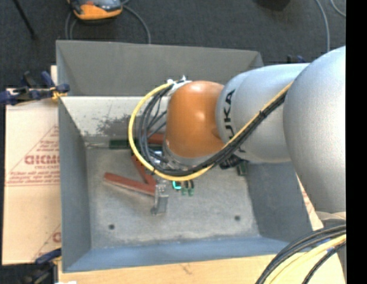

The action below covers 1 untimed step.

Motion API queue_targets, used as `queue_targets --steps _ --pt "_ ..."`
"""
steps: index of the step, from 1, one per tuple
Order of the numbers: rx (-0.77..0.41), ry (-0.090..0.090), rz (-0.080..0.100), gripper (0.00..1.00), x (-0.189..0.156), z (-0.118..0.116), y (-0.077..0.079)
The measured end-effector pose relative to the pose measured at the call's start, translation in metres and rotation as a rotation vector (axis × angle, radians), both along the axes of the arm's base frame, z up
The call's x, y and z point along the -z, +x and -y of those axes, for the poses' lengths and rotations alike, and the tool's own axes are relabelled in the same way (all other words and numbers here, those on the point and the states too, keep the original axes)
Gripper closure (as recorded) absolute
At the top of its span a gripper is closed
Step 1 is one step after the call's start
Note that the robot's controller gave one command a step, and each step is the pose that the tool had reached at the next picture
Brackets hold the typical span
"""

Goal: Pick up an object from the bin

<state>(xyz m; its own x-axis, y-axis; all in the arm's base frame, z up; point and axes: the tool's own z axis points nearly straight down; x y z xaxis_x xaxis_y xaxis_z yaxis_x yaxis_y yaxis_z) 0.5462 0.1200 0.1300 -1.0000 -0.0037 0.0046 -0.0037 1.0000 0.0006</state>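
My gripper (160, 202) hangs low over the middle of the bin floor, below the arm's orange cover. A long, flat red tool-like piece (125, 183) lies on the floor to its left, slanting down to the right, and its right end reaches the gripper. I cannot tell whether the gripper touches it. A second orange-red thing (140, 160) lies just behind, partly hidden by the cables. A small dark green thing (118, 142) rests near the back wall.
The arm and its cover hide the right middle of the bin. Bare grey floor stretches along the front and the left of the bin.
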Motion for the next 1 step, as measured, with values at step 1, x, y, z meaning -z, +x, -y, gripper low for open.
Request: queue_targets --steps 1 --pt "0.003 0.001 0.007 0.00 -0.0037 0.0003 0.0020"
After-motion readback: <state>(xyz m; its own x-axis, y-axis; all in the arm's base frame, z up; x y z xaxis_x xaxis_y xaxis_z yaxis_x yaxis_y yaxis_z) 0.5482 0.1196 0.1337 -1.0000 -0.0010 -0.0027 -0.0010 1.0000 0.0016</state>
